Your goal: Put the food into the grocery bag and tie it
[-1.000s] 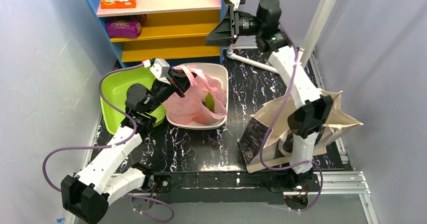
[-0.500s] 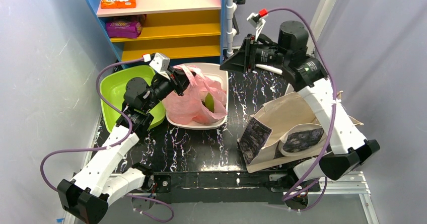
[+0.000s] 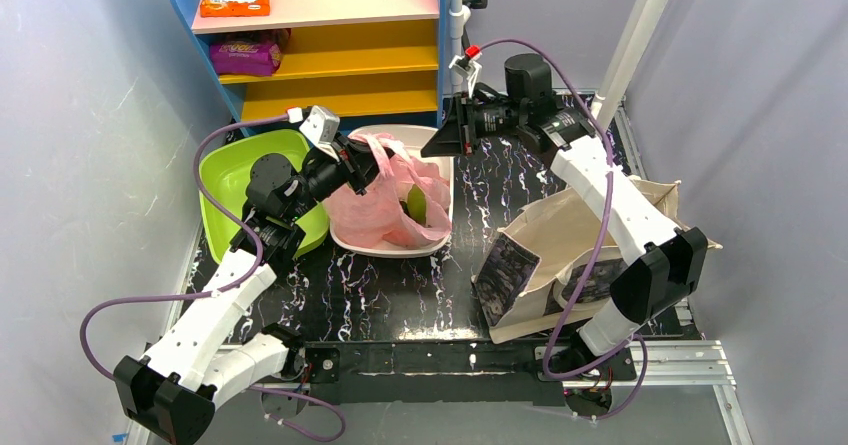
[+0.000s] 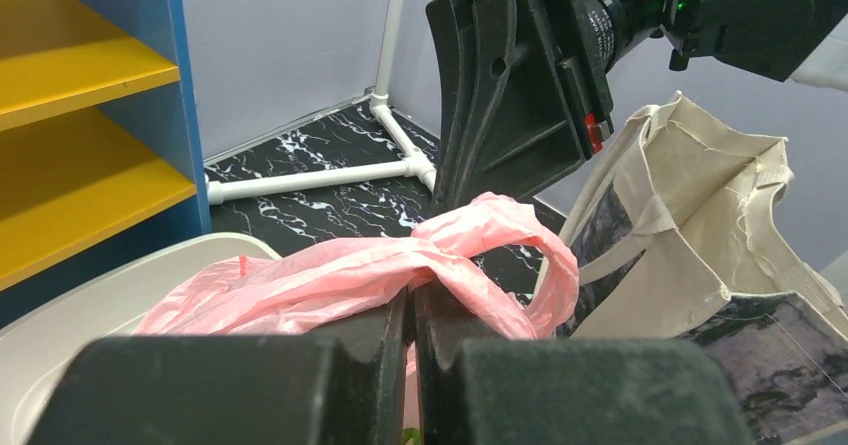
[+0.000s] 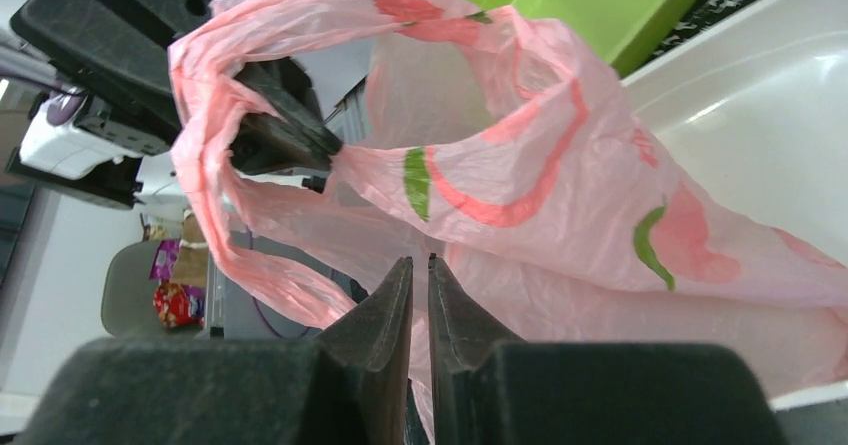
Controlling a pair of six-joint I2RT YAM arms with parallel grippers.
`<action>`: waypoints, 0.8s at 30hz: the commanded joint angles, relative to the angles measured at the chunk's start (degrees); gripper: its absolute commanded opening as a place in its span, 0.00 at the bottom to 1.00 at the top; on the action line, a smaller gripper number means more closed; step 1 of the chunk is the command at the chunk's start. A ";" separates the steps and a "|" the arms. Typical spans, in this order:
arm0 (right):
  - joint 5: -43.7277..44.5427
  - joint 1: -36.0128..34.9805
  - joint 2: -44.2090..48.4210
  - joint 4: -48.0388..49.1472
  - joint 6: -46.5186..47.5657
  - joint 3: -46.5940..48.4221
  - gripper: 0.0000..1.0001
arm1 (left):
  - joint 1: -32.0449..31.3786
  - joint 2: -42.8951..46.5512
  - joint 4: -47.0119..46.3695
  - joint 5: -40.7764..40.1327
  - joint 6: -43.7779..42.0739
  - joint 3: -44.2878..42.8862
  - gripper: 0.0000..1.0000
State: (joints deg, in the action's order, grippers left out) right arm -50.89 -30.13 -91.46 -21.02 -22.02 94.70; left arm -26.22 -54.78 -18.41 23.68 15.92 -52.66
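Fingers (image 4: 360,350) of the left gripper (image 4: 411,310) are clamped on one handle of the thin pink plastic grocery bag (image 3: 385,205) in the white plastic tub (image 3: 390,251). Right gripper (image 5: 419,262), nearly closed, sits just beside the bag's other side; whether it pinches plastic, I cannot tell.

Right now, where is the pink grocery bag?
In the top view the pink grocery bag sits left of centre in the white tub, between the green basin and the canvas tote; the left tool is shut on its handle.
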 commanded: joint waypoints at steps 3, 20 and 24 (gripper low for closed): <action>-5.45 -3.73 1.37 4.40 3.68 -0.23 0.17 | 0.03 0.71 -1.20 2.25 1.14 -1.42 0.00; -9.19 -9.14 0.24 8.97 4.44 0.22 0.33 | 0.03 1.48 1.19 1.94 2.17 -2.23 0.00; -11.39 -9.59 0.09 8.67 5.51 0.22 0.37 | 0.03 1.00 3.90 -0.29 2.74 -3.89 0.00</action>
State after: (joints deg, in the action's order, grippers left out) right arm -58.43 -38.94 -91.46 -14.85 -17.91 92.90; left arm -26.22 -54.78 -16.53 25.28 18.02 -53.04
